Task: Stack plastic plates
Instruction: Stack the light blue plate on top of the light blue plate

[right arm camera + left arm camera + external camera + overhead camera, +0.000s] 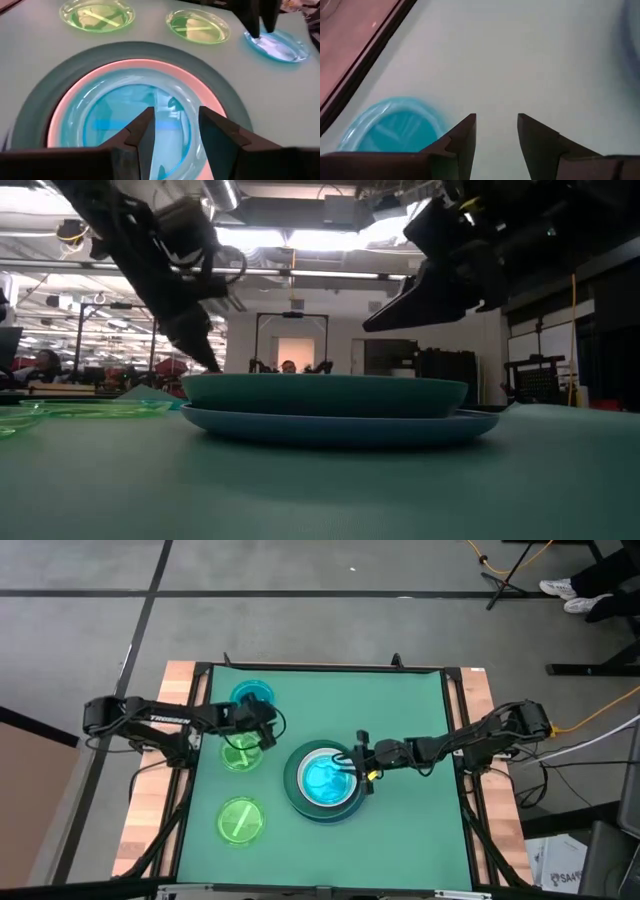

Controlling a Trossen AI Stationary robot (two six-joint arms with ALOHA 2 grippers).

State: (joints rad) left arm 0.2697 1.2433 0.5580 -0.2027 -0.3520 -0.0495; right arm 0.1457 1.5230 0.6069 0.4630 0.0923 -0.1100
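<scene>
My right gripper [352, 762] hangs empty, fingers apart, over cyan plate [325, 780] atop stack; left gripper [268, 730], narrow gap, empty, btwn loose cyan plate [251, 695] & lime plate [241, 754] – grab cyan nxt

grey floor [300, 570] with dark seams is stretching around the green-topped table [400, 830]. ceiling lights [300, 238] are glowing over a large workshop, where a dark doorframe [292, 340] and cabinets [445, 375] are standing behind.
</scene>
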